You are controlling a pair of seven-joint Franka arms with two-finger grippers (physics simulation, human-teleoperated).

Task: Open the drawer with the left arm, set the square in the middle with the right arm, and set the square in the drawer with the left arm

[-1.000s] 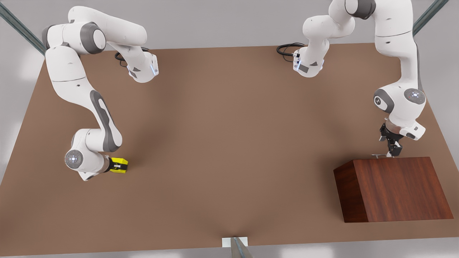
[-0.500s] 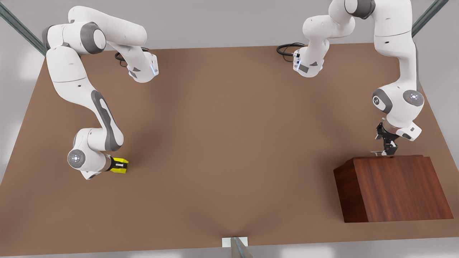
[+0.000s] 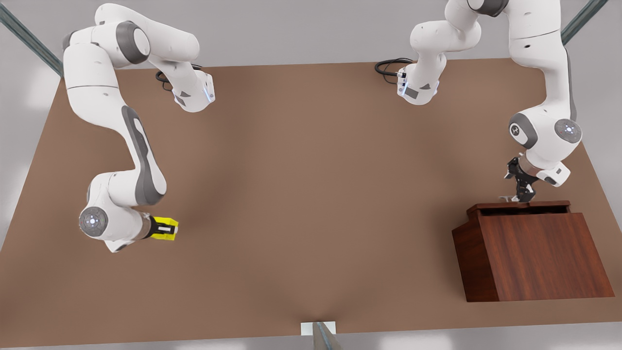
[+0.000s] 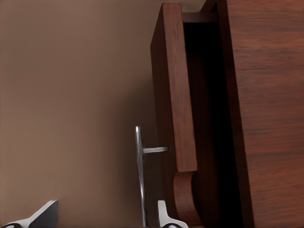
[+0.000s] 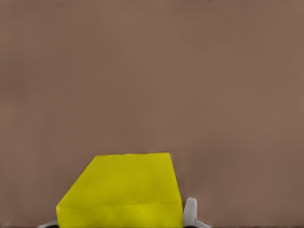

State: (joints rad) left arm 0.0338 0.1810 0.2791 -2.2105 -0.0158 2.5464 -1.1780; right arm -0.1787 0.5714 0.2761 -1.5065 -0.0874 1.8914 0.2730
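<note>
Drawer (image 3: pixel 518 207) now slid partly out of cabinet (image 3: pixel 534 257) near surface's right edge; left end effector (image 3: pixel 521 196) appears open, with one finger hooked behind handle (image 4: pixel 139 175). Right end effector (image 3: pixel 164 228) grasping cube (image 3: pixel 163 235), now lifted near left edge. Opening underway.

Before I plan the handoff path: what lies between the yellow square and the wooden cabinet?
Only bare brown tabletop, as the front view shows. The right gripper holds the square; the left gripper has one finger hooked behind the drawer handle at the cabinet.

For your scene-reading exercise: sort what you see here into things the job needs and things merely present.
Needed:
- drawer, partly open
- handle, at the left gripper
- yellow square, in the right gripper

Merely present:
- black cables
- cabinet body
- tabletop
</note>
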